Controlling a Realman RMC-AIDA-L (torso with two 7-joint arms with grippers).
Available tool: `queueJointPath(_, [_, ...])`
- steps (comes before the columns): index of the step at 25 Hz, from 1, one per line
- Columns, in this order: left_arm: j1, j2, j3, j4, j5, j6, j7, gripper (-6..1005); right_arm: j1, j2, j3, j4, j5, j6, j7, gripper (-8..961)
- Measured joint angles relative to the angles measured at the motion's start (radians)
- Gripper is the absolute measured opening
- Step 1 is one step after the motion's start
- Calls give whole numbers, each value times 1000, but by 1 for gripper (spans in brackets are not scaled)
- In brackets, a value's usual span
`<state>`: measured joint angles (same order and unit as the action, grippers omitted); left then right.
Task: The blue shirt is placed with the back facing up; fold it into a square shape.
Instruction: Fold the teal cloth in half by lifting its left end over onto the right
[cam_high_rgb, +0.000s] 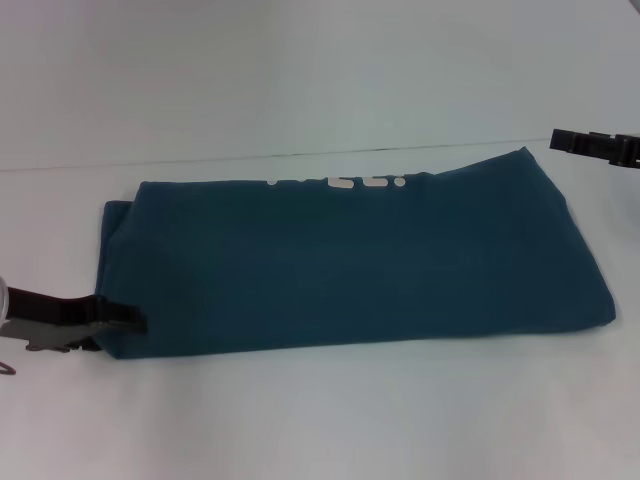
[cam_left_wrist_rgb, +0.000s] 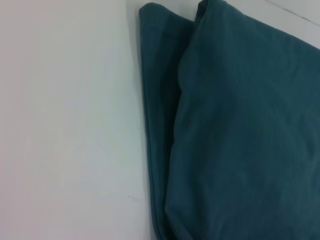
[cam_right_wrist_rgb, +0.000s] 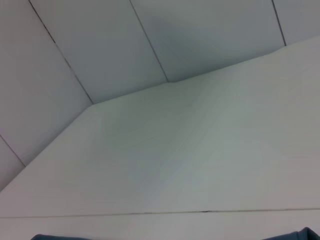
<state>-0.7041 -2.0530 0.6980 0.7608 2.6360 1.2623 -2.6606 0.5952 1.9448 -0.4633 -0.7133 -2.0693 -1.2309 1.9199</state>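
The blue shirt (cam_high_rgb: 350, 260) lies on the white table (cam_high_rgb: 330, 420) folded into a long band running left to right. Part of its white lettering (cam_high_rgb: 340, 183) peeks out along the far edge. My left gripper (cam_high_rgb: 135, 322) is at the shirt's near left corner, right at the cloth's edge. The left wrist view looks down on the blue shirt (cam_left_wrist_rgb: 240, 135), with its stacked layers and folded edge. My right gripper (cam_high_rgb: 565, 140) hovers beyond the far right corner, apart from the cloth. In the right wrist view only slivers of the blue shirt (cam_right_wrist_rgb: 306, 234) show.
White table surface (cam_left_wrist_rgb: 65, 125) surrounds the shirt on all sides. A pale panelled wall (cam_right_wrist_rgb: 150, 40) rises behind the table's far edge. No other objects are in view.
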Motion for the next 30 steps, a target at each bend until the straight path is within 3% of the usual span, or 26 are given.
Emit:
queueJointPath(23, [-12,-6,29,5,7,-15,-2,744,0,2,0,0,1,-2,-1,813])
queueJointPath(29, [-10,-6,36,13,9,-16,3,728,0,2,0,0,1,-4,-1,812])
queueJointPath(30, [-10,-6,37,16,9,-16,3,683,0,2,0,0,2,-4,-1,812])
